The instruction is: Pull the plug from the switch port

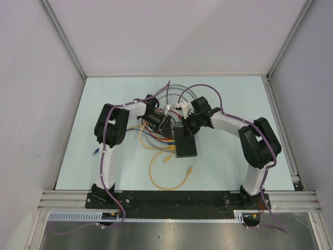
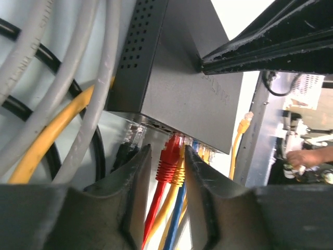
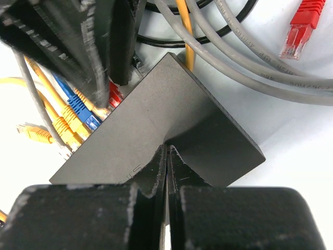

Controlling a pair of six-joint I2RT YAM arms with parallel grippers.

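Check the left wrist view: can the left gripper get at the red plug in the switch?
Probably yes. The left gripper is open, its fingers flanking the red plug at the switch. A yellow plug crowds it on one side and might get pinched too.

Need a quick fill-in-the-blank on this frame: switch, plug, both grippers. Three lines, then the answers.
1. Between the fingers of the left gripper sits a ___ plug, seated in the port edge of the switch.
2. The right gripper is ___, its tips on the switch's flat top.
3. The switch's casing is matte ___.
Missing words: red; shut; black.
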